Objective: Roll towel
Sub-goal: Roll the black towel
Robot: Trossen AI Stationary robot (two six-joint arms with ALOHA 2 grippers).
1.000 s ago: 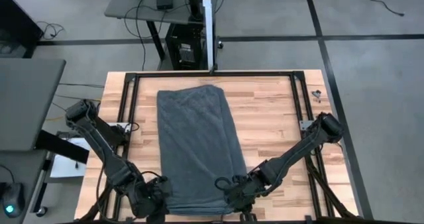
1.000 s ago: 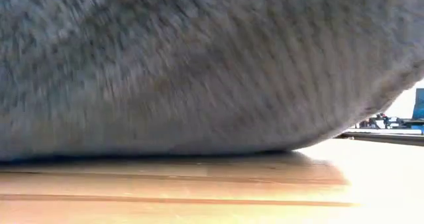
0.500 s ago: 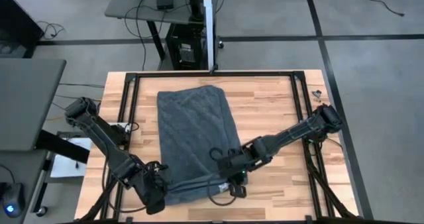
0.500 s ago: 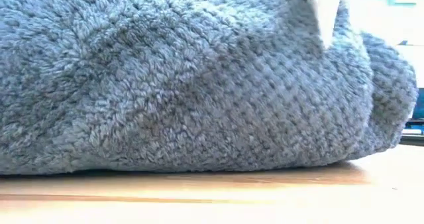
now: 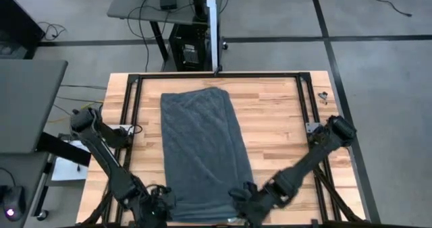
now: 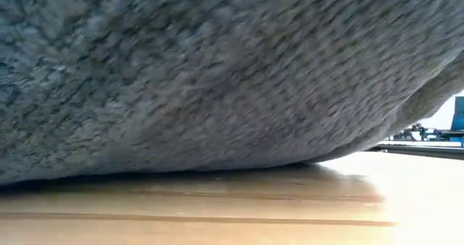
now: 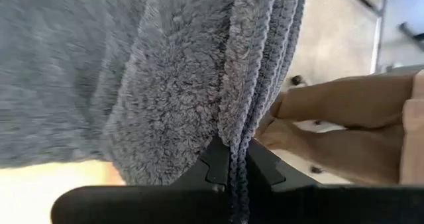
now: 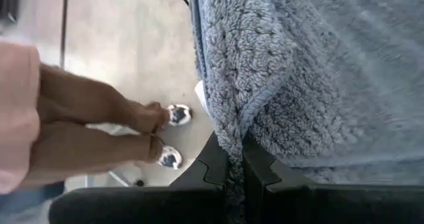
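Note:
The dark grey towel (image 5: 202,147) lies lengthwise on the wooden table (image 5: 283,120), from the far side to the near edge. My left gripper (image 5: 164,204) is shut on its near left corner. My right gripper (image 5: 241,200) is shut on its near right corner. The towel's near end (image 6: 217,71) fills the low view, and its underside curves up off the wood toward the right. The rest of the towel lies flat on the table. My left gripper pinches the towel's near left corner (image 7: 233,134) between its two fingers, where several ribbed edges lie stacked together. The fingers slant down from the far side, and the cloth runs away from them without sagging. My right gripper pinches the hemmed edge at the near right corner (image 8: 232,141) between its two fingers. The fingers slant down from the far side. The corner is bunched at the fingers, and the cloth beyond them spreads out.
Black frame rails (image 5: 131,93) run along the table's sides and far edge. A small metal part (image 5: 322,96) lies at the far right. Bare wood lies to the right of the towel. A person's legs (image 8: 93,118) stand beyond the table's near edge.
Both grippers, shut on the near corners, carried the towel's near end toward the far edge, so that it bunched up. They then came back to the near edge and drew it out long again. The far end stayed in place.

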